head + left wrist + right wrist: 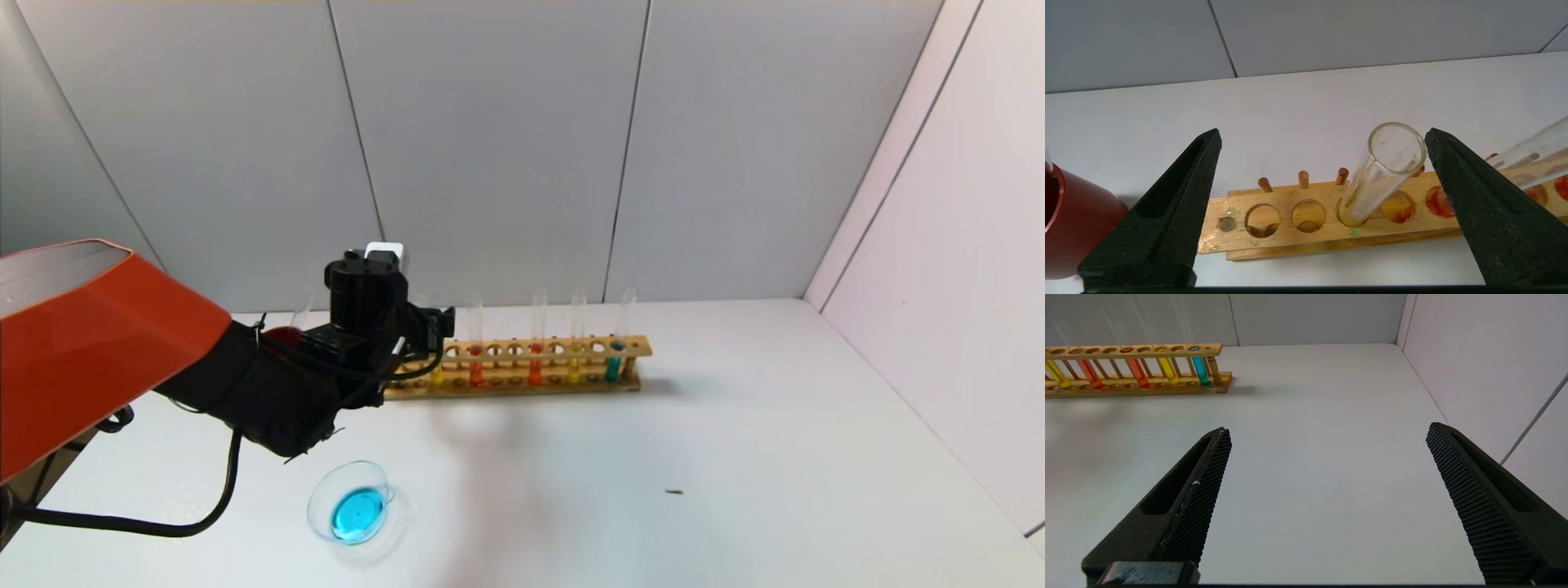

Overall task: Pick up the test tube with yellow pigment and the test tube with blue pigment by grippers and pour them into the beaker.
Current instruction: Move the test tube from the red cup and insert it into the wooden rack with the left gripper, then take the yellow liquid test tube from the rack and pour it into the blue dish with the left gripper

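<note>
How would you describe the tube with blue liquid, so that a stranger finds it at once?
Find the long wooden rack at the back of the white table. Go to its right end: the last tube there is the blue test tube. Its neighbours hold yellow or orange-red liquid; only this one holds teal-blue.

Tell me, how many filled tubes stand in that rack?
5, left to right: a yellow tube inside the open left end effector, two orange-red tubes, another yellow tube, a teal-blue tube. The arm may hide more.
</note>
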